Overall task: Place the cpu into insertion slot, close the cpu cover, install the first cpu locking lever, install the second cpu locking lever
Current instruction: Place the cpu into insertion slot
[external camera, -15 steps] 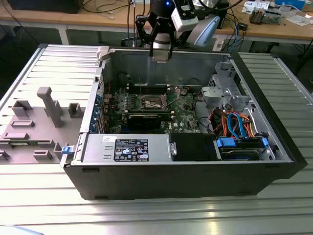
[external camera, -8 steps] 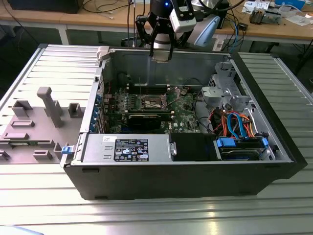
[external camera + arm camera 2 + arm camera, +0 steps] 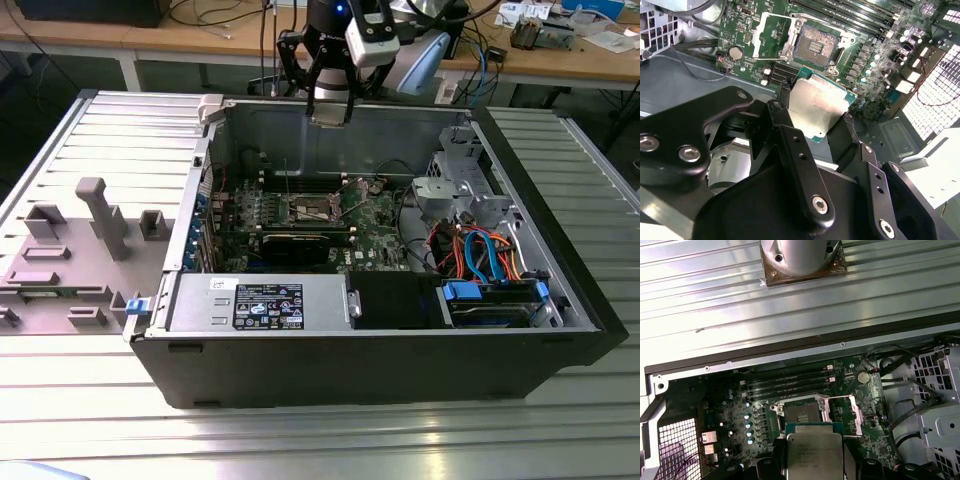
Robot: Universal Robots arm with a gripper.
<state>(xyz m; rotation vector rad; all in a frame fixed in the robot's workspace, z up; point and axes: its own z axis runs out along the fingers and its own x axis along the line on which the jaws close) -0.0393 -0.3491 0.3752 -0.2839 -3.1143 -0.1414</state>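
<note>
Silver-topped cpu sits clamped in the claw, held above the green motherboard, apart from the bare insertion slot; the cpu cover stands flipped open beside that slot.

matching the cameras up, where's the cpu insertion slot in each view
exterior view: insertion slot, middle of the green board
second wrist view: insertion slot just past the cpu
first wrist view: insertion slot just past the cpu
shared landmark: long memory slots beside it
</note>
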